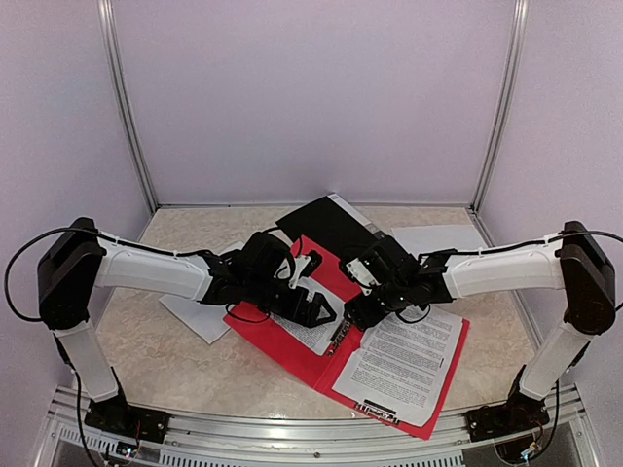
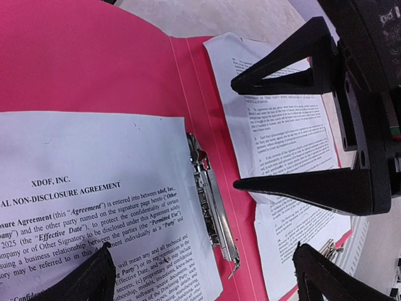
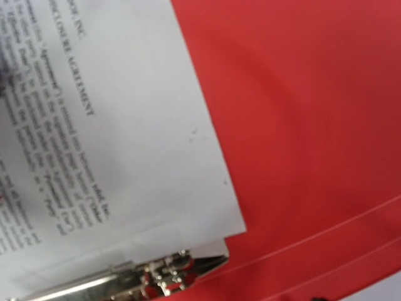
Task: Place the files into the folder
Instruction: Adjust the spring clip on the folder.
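Top view: one red plastic folder [image 1: 275, 341] [image 2: 94, 56] [image 3: 313, 125] lies open on the beige marbled table [image 1: 175, 375], spread from the centre toward five o'clock. One black folder [image 1: 326, 226] sits at twelve o'clock, against the red one's far edge.

Now the white paper files, counted. Two show inside the red folder, both printed. The first printed sheet [image 1: 321, 333] [image 2: 94, 188] [image 3: 125, 125], headed as a non-disclosure agreement, lies on the nine o'clock half. Its inner edge sits just beside the one silver metal clip [image 2: 210, 200] [image 3: 150, 276] next to the spine. In the right wrist view another paper edge peeks out beneath it by the clip. The second printed sheet [image 1: 404, 365] [image 2: 288, 138] covers the three o'clock half.

Two lie outside. One loose white sheet [image 1: 195, 313] is at nine o'clock, beneath the left arm and running under the folder's edge. One plain white sheet [image 1: 438, 238] is at two o'clock, near the back wall. A pale sliver along the black folder's right edge could be more paper, but I cannot tell.

Two grippers, both over the red folder. The left gripper [image 1: 316, 311] [image 2: 202, 249] hangs above the first printed sheet, fingers spread wide, nothing between them. The right gripper [image 1: 358, 313] [image 2: 237, 135] hovers over the second printed sheet. In the left wrist view its two black triangular fingers stand apart, pinching nothing.
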You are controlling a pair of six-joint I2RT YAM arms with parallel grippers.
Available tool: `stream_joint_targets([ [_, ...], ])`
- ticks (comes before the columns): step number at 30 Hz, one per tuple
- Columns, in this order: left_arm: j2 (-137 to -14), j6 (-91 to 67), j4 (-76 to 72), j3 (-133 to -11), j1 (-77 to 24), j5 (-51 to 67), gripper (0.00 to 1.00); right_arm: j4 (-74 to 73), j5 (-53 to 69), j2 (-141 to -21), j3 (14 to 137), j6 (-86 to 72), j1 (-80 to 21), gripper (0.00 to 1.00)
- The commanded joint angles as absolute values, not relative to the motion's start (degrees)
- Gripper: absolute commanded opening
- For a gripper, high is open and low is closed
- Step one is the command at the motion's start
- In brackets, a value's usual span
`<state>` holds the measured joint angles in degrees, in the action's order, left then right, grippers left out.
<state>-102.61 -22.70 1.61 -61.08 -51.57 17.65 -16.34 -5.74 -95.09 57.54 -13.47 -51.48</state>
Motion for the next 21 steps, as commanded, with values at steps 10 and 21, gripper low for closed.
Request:
stream_joint_targets([
  [10, -103.30, -24.64, 0.46, -60.66, -53.53, 19.02, 0.96, -16.47, -6.15, -95.39, 57.44, -13.17, -52.12, 0.73],
  [21, -99.60, -23.91, -0.50, -61.08, -54.42, 17.68, 0.97, -15.43, -5.80, -96.10, 57.01, -12.76, -52.07, 0.72],
])
